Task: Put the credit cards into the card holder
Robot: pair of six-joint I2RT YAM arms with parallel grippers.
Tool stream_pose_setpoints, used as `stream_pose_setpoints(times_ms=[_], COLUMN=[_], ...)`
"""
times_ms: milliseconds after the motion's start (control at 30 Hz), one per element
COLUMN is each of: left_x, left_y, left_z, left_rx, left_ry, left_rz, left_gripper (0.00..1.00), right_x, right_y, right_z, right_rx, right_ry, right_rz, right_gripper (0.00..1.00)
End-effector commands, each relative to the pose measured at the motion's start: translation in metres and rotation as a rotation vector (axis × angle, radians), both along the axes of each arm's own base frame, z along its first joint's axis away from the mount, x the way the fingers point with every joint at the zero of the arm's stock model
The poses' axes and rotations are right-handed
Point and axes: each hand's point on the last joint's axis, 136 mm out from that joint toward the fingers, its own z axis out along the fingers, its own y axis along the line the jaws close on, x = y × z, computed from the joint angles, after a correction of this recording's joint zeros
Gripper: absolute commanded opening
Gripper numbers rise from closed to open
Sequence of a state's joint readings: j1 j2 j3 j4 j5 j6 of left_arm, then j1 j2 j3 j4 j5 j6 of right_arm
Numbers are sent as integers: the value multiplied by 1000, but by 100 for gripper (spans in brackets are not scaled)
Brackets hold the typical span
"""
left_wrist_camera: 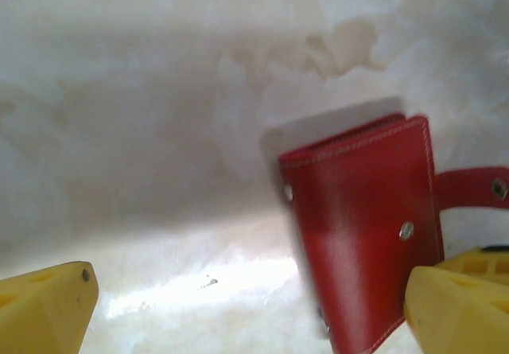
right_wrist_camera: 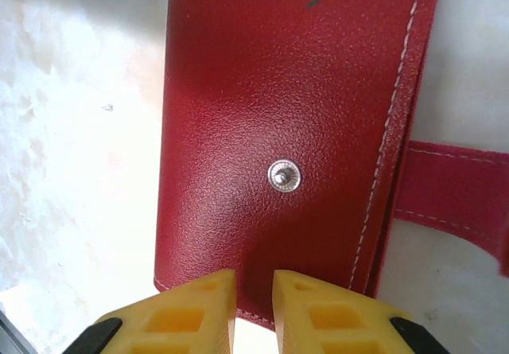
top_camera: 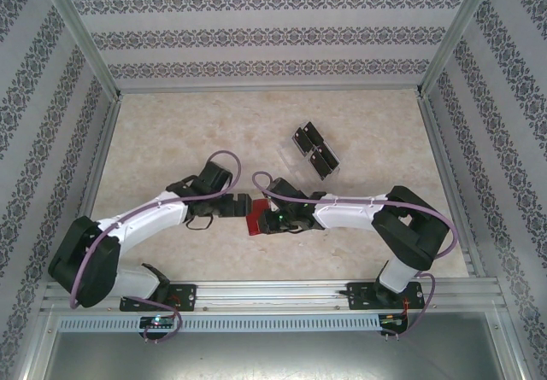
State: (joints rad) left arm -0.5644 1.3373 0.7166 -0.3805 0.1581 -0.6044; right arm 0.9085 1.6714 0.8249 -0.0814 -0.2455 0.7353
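The folded card holder (right_wrist_camera: 278,131) lies flat on the tabletop (top_camera: 171,141), its snap tab (left_wrist_camera: 477,187) undone. The right end effector (right_wrist_camera: 254,306) sits nearly closed at its edge; I cannot tell whether it pinches anything. The left end effector (left_wrist_camera: 250,290) gapes just beside it. Best to pin 1 half and lift the cover. The credit cards (top_camera: 314,149) wait well apart in a clear tray (top_camera: 284,146).

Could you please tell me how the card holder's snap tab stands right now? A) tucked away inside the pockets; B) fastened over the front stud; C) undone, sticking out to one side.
C: the tab juts out past the edge of the card holder, and the stud on its front lies bare.
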Motion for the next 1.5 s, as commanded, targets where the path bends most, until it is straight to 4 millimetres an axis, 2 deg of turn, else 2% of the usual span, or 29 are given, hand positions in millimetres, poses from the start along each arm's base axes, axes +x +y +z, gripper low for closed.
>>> stream_pose_setpoints(times_ms=[0, 267, 667, 1300, 1400, 1467], left_x=[-4, 9, 27, 14, 11, 9], left_y=[-16, -25, -13, 27, 31, 32], left_z=[-2, -6, -29, -62, -66, -68], left_rx=[-102, -120, 50, 267, 284, 288], left_ry=[-4, -30, -1, 76, 83, 90], left_rz=[26, 45, 55, 94, 97, 95], left_gripper=[100, 100, 100, 100, 100, 100], right_x=[-8, -9, -9, -8, -5, 0], right_y=[-9, -9, -11, -12, -11, -10], right_z=[-18, -19, -20, -18, -9, 6], right_rx=[-50, -42, -41, -48, -31, -6], right_ry=[55, 58, 59, 65, 58, 37], right_rz=[-6, -7, -15, -19, -17, -19], right_gripper=[21, 21, 21, 21, 24, 28])
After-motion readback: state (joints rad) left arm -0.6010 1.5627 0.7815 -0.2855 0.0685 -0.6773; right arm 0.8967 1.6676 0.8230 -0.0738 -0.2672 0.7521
